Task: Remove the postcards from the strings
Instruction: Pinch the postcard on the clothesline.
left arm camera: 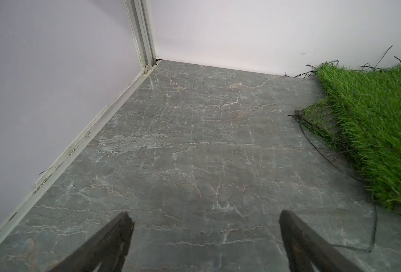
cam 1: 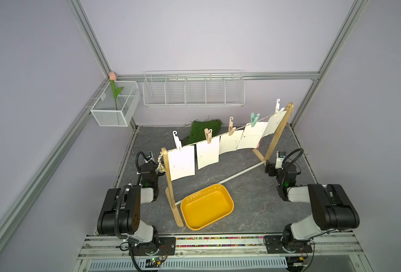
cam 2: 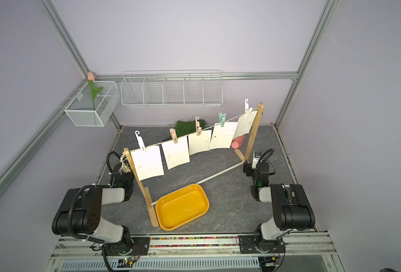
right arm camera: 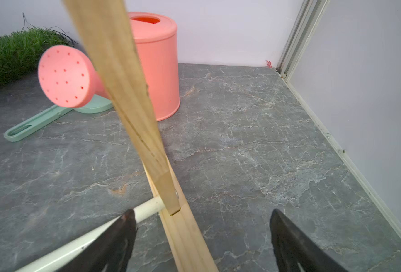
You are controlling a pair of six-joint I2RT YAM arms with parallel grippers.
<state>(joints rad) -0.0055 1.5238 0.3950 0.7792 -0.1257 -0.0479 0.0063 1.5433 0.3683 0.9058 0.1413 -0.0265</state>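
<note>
Postcards, all 5, hang between left gripper and right gripper, untouched.

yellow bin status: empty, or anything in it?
Empty. The yellow bin shows only its bare floor in both top views, and all five postcards hang clipped to the string.

Pale lilac walls, edged with aluminium rails, close in a grey veined counter. Ahead of the left pincer two walls meet in a corner; higher up hang a white mesh basket and a wire shelf. Light is soft, even.
</note>
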